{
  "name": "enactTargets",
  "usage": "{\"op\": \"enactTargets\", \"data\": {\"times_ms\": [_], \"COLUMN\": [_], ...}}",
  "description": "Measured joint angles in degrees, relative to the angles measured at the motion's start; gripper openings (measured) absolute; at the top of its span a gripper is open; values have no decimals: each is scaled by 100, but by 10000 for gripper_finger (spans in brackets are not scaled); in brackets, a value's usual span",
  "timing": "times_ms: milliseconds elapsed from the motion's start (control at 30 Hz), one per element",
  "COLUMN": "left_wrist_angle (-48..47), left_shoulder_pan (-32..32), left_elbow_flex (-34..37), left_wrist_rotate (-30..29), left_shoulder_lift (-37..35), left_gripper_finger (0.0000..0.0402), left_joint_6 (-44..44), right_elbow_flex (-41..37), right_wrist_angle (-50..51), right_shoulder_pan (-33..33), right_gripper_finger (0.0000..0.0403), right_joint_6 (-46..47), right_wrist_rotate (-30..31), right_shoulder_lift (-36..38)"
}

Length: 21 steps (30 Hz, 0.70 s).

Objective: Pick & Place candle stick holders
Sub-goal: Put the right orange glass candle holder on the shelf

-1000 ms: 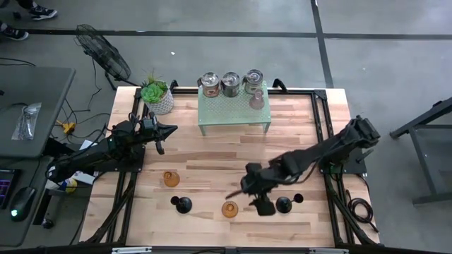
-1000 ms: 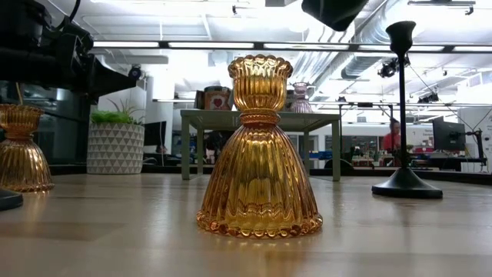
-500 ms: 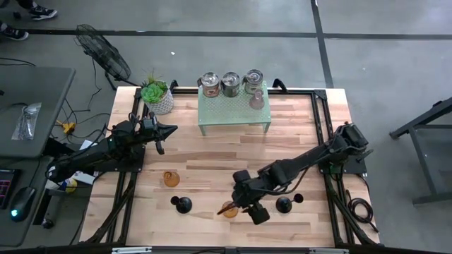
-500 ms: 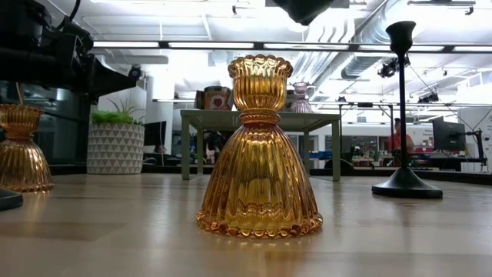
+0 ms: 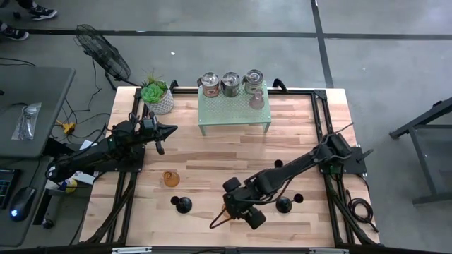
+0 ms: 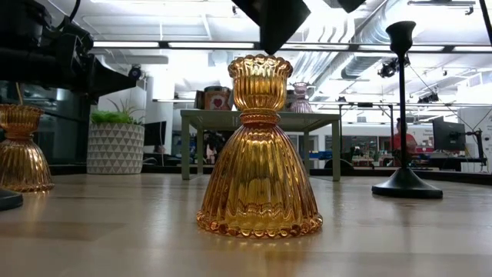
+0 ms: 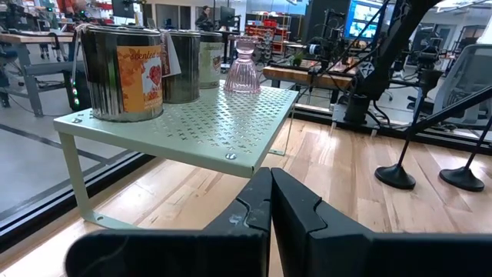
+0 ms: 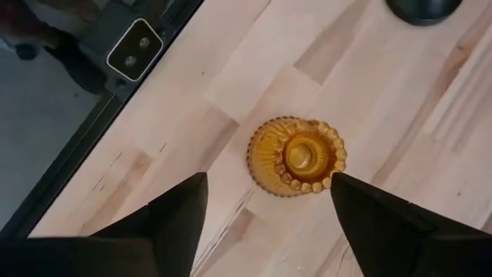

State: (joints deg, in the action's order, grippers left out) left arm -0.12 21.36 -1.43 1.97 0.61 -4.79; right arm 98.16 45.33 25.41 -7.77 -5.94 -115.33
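An amber glass holder (image 6: 260, 146) stands upright on its wide base near the table's front edge. It shows from above in the right wrist view (image 8: 296, 156). My right gripper (image 8: 269, 181) is open right above it, pointing down, a finger on each side of it, touching nothing. In the high view my right gripper (image 5: 233, 209) covers that holder. One of its fingers (image 6: 277, 23) shows over the holder's rim in the low view. My left gripper (image 5: 171, 129) is shut and empty, up over the table's left side. A second amber holder (image 5: 171, 178) stands left of centre.
Two black stemmed holders (image 5: 183, 204) (image 5: 284, 204) stand near the front. At the back, a pale green shelf (image 5: 233, 113) carries three silver cups (image 5: 231, 83) and the pink glass holder (image 5: 256, 101). A white pot with a plant (image 5: 157, 95) stands at the far left.
My right gripper has gone toward the table's left and near edges, from beside the right black holder to over the amber holder. It has also come down, so that a finger now shows above the holder's rim in the low view. The holders have not moved.
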Motion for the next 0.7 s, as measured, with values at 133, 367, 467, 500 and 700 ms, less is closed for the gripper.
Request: {"op": "enactTargets", "data": {"times_ms": [133,367,467,500,700], "left_wrist_angle": [0,0,0,0,0], "left_shoulder_pan": [-1,-1,1,-1,-1], "left_elbow_flex": [-2,-2,0,-2,-2], "left_wrist_rotate": [0,-1,-1,-1,-1], "left_shoulder_lift": [1,-1,-1,1,2], "left_gripper_finger": [0,0,0,0,0], "left_joint_6": [0,1,0,0,-1], "right_elbow_flex": [3,3,3,3,3], "right_wrist_angle": [-17,-201,-224,-227,-252], "right_shoulder_pan": [0,-4,0,-2,-2], "right_gripper_finger": [318,390,397,397,388], "right_joint_6": [-19,-19,-17,-16,-6], "right_wrist_rotate": [276,693,644,576,494], "right_shoulder_lift": [-8,-32,-48,-48,-48]}}
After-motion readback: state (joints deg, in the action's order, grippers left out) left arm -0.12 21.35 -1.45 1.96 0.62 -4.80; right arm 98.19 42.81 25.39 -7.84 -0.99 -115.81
